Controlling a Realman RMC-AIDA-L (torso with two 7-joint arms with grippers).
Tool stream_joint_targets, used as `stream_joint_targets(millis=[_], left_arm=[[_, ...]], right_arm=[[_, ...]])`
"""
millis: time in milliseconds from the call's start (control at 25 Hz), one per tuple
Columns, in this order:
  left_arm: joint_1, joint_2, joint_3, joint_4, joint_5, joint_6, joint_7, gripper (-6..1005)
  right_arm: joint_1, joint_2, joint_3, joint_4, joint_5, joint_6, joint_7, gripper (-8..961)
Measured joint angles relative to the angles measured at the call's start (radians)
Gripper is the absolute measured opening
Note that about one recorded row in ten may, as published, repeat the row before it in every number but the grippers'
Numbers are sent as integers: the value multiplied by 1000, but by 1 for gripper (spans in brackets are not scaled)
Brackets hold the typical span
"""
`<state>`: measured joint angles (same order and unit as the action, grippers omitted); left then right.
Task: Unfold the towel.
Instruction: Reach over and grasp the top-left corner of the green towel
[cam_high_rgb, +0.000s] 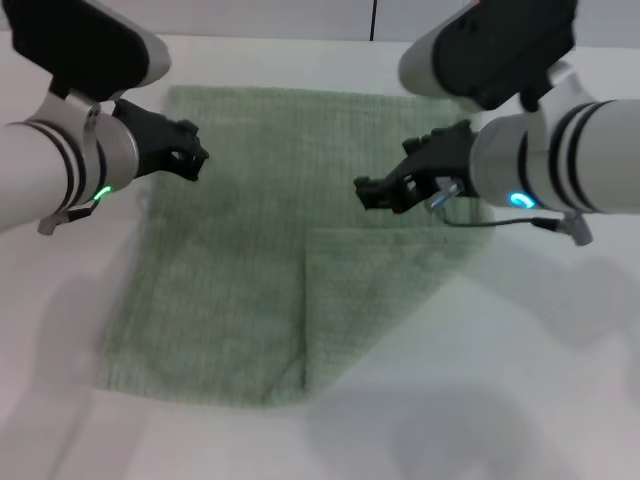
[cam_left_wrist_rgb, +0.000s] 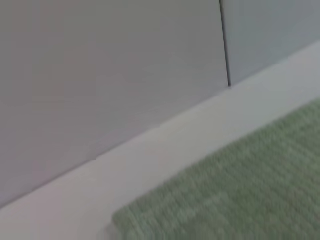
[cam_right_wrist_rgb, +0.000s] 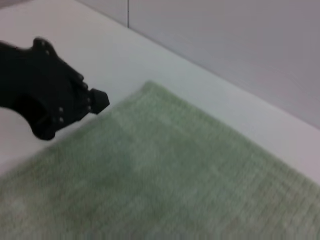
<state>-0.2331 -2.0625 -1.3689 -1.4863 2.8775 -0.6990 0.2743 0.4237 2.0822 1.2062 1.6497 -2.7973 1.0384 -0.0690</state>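
Note:
The pale sage-green towel (cam_high_rgb: 230, 270) lies flat on the white table, with its near right part folded back over itself into a flap (cam_high_rgb: 380, 285). My left gripper (cam_high_rgb: 196, 150) hovers shut and empty over the towel's far left edge. My right gripper (cam_high_rgb: 382, 195) hovers open and empty over the towel's right side, just beyond the flap's folded edge. The left wrist view shows the towel's far corner (cam_left_wrist_rgb: 235, 195). The right wrist view shows the towel (cam_right_wrist_rgb: 165, 170) and, farther off, the left gripper (cam_right_wrist_rgb: 95, 100) above its edge.
The white table (cam_high_rgb: 520, 380) runs around the towel on all sides. A pale wall (cam_left_wrist_rgb: 110, 70) with a dark vertical seam (cam_left_wrist_rgb: 225, 45) stands right behind the table's far edge.

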Motion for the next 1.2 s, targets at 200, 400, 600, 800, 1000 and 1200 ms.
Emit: stream_joint_targets(millis=[200,400,600,800,1000,1200], left_arm=[[-78,-1,-23,51,5,-109,0,-2],[-124,-2,-23,104,6,-133,1,-2],[-175,-2,-32,176,5,-133,1,-2],[-212,-2,-35,231,5,-145,1,-2],[-235,-2,-37,265,7,-148,2,-2],[-245,-1,-38,285,9,-149,2,-2]], right_arm=[[35,1,-46,-59,0,-31,33,696],[36,1,-69,-67,-1,-63,38,696],[36,3,-84,-100,1,-107,48,696],[42,3,-112,-124,1,-131,61,695],[56,4,-128,-164,8,-155,65,695],[84,5,-131,-220,41,-187,66,695]])
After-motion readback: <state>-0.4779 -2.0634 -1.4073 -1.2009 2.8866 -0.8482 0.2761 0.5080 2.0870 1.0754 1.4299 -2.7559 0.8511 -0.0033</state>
